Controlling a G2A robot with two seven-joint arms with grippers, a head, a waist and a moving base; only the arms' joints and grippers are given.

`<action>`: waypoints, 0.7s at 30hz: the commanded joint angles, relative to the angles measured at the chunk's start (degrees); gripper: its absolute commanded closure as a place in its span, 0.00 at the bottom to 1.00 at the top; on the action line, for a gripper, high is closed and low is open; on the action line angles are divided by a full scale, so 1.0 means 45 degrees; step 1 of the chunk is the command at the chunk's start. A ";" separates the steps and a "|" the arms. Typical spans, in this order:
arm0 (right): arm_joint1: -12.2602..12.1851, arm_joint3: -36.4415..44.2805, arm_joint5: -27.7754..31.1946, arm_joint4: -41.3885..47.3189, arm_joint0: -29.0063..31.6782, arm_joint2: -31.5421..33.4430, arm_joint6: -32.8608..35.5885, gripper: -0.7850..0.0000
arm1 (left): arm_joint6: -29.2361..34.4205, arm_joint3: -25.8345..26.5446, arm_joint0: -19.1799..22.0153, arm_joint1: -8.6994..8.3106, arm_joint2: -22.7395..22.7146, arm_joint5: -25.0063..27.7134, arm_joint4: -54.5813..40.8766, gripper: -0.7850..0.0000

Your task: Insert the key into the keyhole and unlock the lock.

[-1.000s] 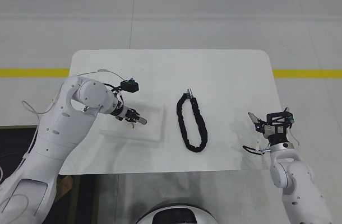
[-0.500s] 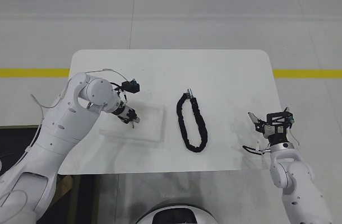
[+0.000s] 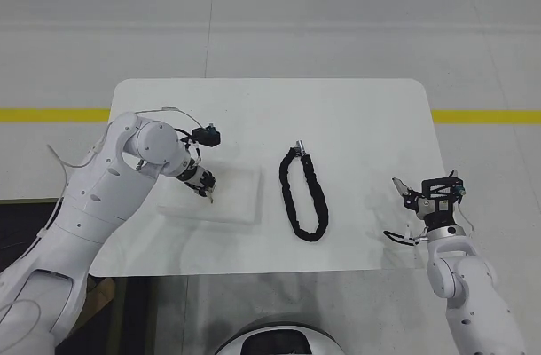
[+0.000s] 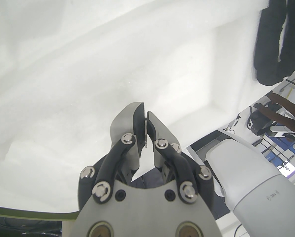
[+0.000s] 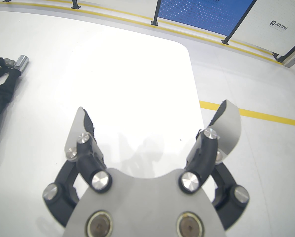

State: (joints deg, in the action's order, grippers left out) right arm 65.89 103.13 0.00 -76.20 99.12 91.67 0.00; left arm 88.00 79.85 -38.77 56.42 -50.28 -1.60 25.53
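Gripping a thin metal key [image 4: 146, 134] edge-on between its pads, the left tool [image 4: 145, 111] was clenched over the white foam pad [image 3: 239, 209]. The left wrist view established that grip, while from the top view the key was too small to make out. The chain lock [image 3: 304, 197] lay as a closed loop on the counter [image 3: 359, 115] beside the pad, apart from both tools. The top view gave its whole outline; the right wrist view gave the clearer look at its metal lock cylinder [image 5: 22, 61]. The right tool [image 5: 153, 114] was released, jaws spread wide, near the counter's right edge, well apart from the lock.
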 commanded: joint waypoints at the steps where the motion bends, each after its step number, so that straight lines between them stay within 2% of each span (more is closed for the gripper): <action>1: 0.0000 0.0000 0.0000 0.0000 0.0000 0.0000 0.0000 0.00 | 0.0000 0.0219 0.0049 -0.0074 0.0035 -0.0163 -0.0002 1.00; 10: 0.0000 0.0000 0.0000 0.0000 0.0000 0.0000 0.0000 0.00 | 0.0000 0.1674 0.0217 -0.0683 -0.0084 -0.1163 0.0084 1.00; 12: 0.0000 0.0000 0.0000 0.0000 0.0000 0.0000 0.0000 0.00 | 0.0000 0.2142 0.0137 -0.0885 -0.0487 -0.1432 -0.0042 1.00; 14: 0.0000 0.0000 0.0000 0.0000 0.0000 0.0000 0.0000 0.00 | 0.0000 0.2574 -0.0050 -0.1101 -0.1330 -0.1707 -0.0545 1.00; 17: 0.0000 0.0000 0.0000 0.0000 0.0000 0.0000 0.0000 0.00 | -0.0608 0.2571 -0.0765 -0.1387 -0.3199 -0.0841 -0.2561 1.00; 21: 0.0000 0.0000 0.0000 0.0000 0.0000 0.0000 0.0000 0.00 | -0.1261 0.0840 -0.2127 -0.1596 -0.5439 0.2046 -0.6984 1.00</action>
State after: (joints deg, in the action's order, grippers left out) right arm 65.89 103.13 0.00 -76.20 99.12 91.67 0.00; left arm 82.35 86.13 -47.04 49.32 -72.51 3.77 0.82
